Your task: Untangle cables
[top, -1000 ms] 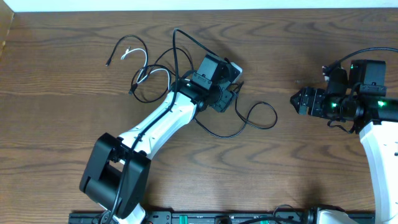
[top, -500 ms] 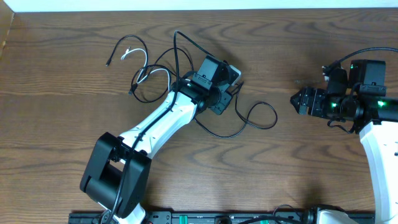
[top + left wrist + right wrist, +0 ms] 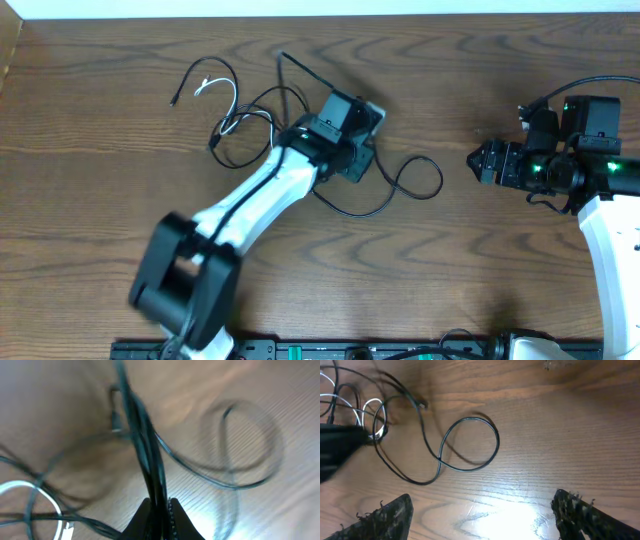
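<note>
The jaws of the left gripper (image 3: 159,506) are fully closed on the black cable (image 3: 144,455). Its dark strands rise straight out of the pinch in the blurred left wrist view, and the number of strands clamped cannot be told. In the overhead view the left gripper (image 3: 352,140) sits over the right edge of the tangle, near the centre of the table (image 3: 480,70). The jaws of the right gripper (image 3: 480,520) stand wide apart and hold nothing; its fingers (image 3: 387,515) hang above bare wood and touch no cable. In the overhead view the right gripper (image 3: 480,160) is at the right side of the table, well apart from the tangle. The black cable (image 3: 425,180) forms one open loop partly raised off the wood between the two grippers, nearer the left one, and its other turns spread out to the left of the left gripper. The white cable (image 3: 236,98) lies among those left-hand turns, crossed by black strands.
</note>
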`<control>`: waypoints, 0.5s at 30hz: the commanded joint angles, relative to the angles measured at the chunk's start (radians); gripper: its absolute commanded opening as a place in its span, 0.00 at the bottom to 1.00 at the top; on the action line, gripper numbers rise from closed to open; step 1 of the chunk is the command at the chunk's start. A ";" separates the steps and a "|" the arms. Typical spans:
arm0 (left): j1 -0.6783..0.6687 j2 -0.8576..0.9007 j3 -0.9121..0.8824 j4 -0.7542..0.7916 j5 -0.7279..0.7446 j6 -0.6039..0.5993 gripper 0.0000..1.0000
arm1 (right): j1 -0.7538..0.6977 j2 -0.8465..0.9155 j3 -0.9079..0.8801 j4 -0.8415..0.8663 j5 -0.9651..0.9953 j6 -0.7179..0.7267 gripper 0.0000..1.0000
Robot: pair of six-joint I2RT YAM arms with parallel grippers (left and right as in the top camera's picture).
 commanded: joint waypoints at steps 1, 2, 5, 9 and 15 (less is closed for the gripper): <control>0.011 -0.209 0.040 0.076 0.129 -0.180 0.08 | -0.003 0.000 0.010 0.001 -0.014 0.004 0.88; 0.015 -0.241 0.040 0.099 0.154 -0.213 0.07 | -0.003 0.000 0.010 0.000 -0.014 0.004 0.90; 0.036 -0.349 0.040 0.160 0.182 -0.314 0.08 | -0.003 0.000 0.010 -0.005 -0.018 0.004 0.92; 0.049 -0.417 0.040 0.170 0.182 -0.331 0.07 | -0.003 0.000 0.010 -0.002 -0.109 0.003 0.99; 0.049 -0.424 0.040 0.304 0.268 -0.415 0.07 | -0.003 0.000 0.010 -0.001 -0.298 -0.063 0.99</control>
